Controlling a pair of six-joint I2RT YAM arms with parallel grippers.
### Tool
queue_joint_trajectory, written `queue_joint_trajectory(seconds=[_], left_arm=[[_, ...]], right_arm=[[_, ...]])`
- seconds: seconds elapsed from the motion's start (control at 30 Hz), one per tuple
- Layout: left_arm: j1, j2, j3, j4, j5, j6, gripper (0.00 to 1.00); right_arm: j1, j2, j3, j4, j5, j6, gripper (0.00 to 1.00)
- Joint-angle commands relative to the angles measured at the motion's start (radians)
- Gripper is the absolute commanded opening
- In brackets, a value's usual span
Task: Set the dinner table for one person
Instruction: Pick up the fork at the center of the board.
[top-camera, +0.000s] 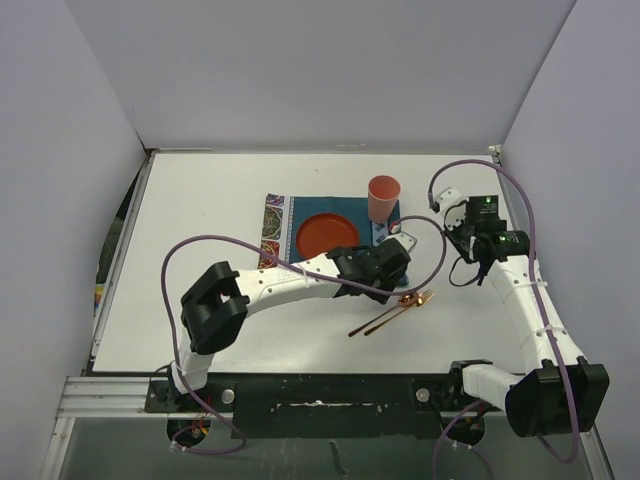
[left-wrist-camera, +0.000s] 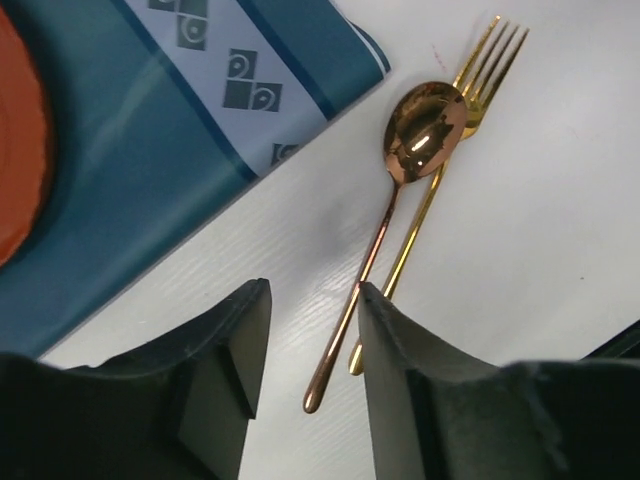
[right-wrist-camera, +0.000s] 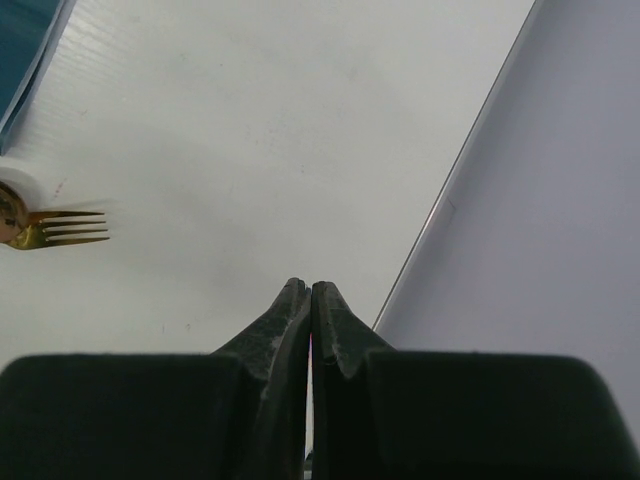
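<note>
On the white dinner table (top-camera: 200, 210) lies a teal placemat (top-camera: 280, 226) with an orange plate (top-camera: 326, 236) and a pink cup (top-camera: 384, 198). A copper spoon (left-wrist-camera: 425, 135) and a gold fork (left-wrist-camera: 492, 60) lie side by side on the bare table in front of the mat's right corner, handles toward me. My left gripper (left-wrist-camera: 313, 290) hovers low over those handles, open partway, with the spoon's handle end between the fingers and close to the right finger (left-wrist-camera: 400, 350). My right gripper (right-wrist-camera: 311, 285) is shut on nothing over bare table near the right wall.
The placemat's patterned corner (left-wrist-camera: 250, 90) sits just behind the spoon. White walls enclose the table on three sides, the right wall (right-wrist-camera: 560, 200) close to my right gripper. The fork's tines (right-wrist-camera: 75, 228) show at the left edge of the right wrist view.
</note>
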Motion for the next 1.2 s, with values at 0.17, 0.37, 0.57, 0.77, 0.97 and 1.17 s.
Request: queue_joint_trajectory(seconds=[0.17, 0.37, 0.57, 0.77, 0.97, 1.17], left_arm=[[-0.093, 0.08, -0.069, 0.076, 0.114, 0.006, 0.34], [-0.134, 0.118, -0.09, 0.212, 0.048, 0.07, 0.36], [-0.161, 0.18, -0.057, 0.256, 0.008, 0.125, 0.36], [-0.152, 0.174, -0.049, 0.274, -0.015, 0.185, 0.38], [-0.156, 0.169, -0.005, 0.272, 0.012, 0.208, 0.38], [-0.156, 0.174, 0.025, 0.276, 0.044, 0.23, 0.38]], right_arm=[[-0.049, -0.004, 0.028, 0.064, 0.011, -0.008, 0.0], [-0.057, -0.022, 0.025, 0.047, 0.004, 0.001, 0.0], [-0.073, -0.044, 0.013, 0.034, 0.009, -0.009, 0.0], [-0.074, -0.073, 0.005, 0.01, 0.0, -0.018, 0.0], [-0.075, -0.072, 0.001, 0.0, 0.005, -0.027, 0.0], [-0.077, -0.072, -0.007, 0.006, -0.003, -0.021, 0.0]])
